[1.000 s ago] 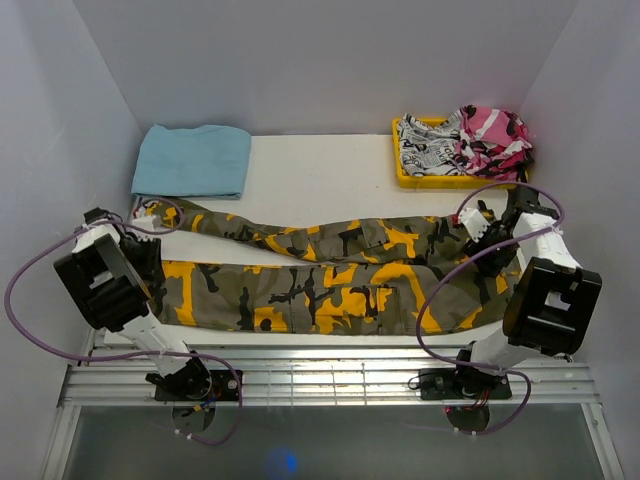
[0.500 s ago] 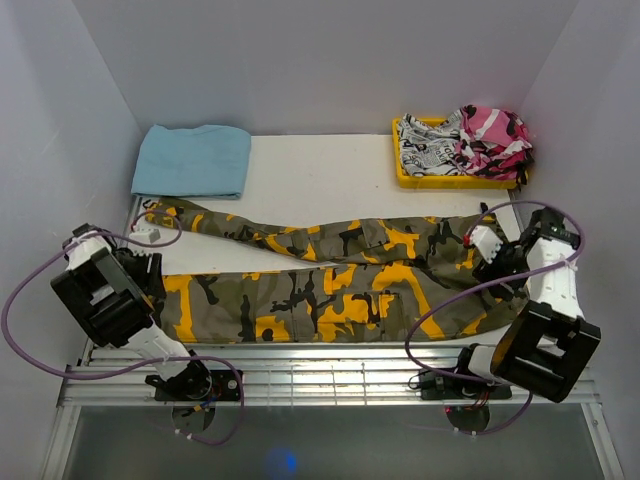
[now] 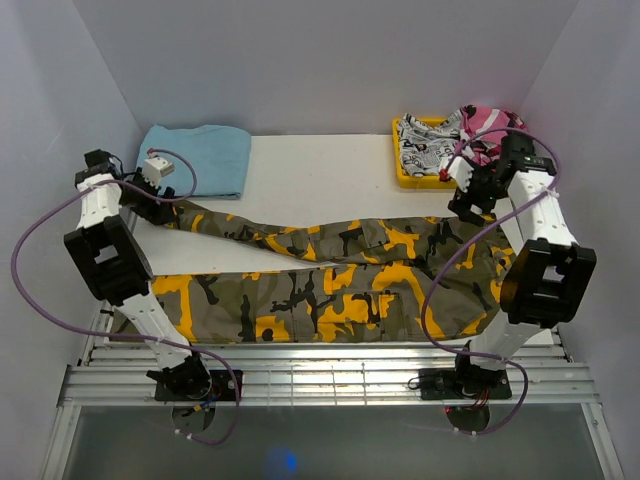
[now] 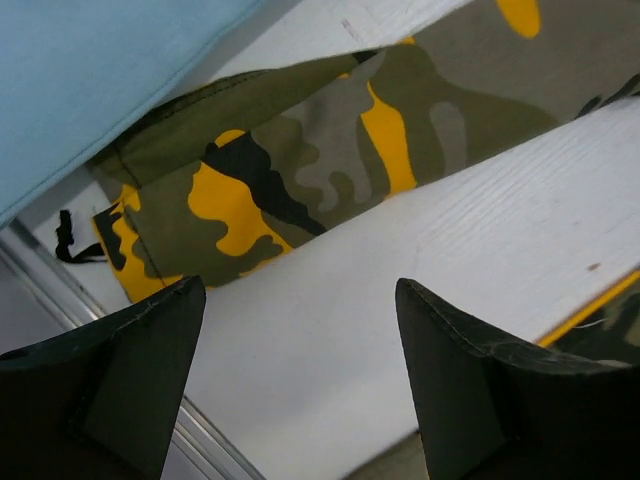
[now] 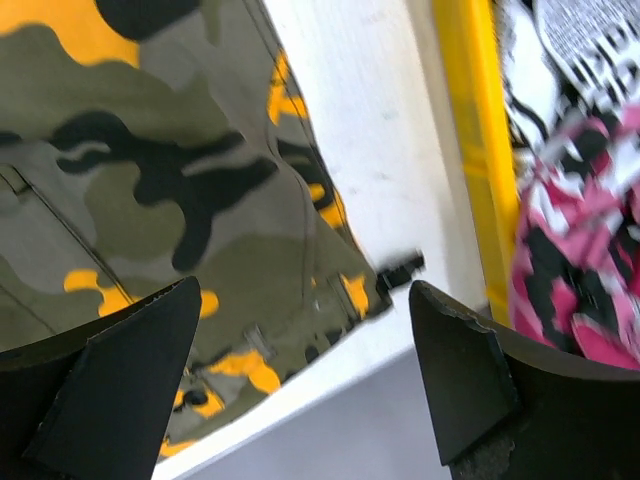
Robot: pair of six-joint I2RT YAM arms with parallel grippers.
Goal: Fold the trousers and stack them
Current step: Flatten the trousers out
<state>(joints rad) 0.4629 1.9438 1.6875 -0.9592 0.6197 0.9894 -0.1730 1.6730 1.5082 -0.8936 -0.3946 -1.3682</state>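
Observation:
The trousers [image 3: 330,285], olive, orange-yellow and black camouflage, lie flat across the table with the waist at the right and both legs running left. My left gripper [image 3: 162,203] hovers open above the far leg's cuff [image 4: 250,190]. In the left wrist view it [image 4: 298,290] frames bare white table just beside the cuff. My right gripper [image 3: 460,208] hangs open over the waist's far corner. In the right wrist view it [image 5: 305,290] has nothing between its fingers, with the waistband fabric [image 5: 150,150] below.
A folded blue cloth [image 3: 195,160] lies at the back left, touching the cuff [image 4: 90,70]. A yellow tray [image 3: 415,180] at the back right holds a black-and-white garment [image 3: 430,150] and a pink camouflage one [image 5: 570,260]. Metal rails [image 3: 330,372] run along the near edge.
Both grippers have opened wider. Both arms swung from the near side to the far side, the left to the far cuff and the right to the waist's far corner. The trousers lie much as before.

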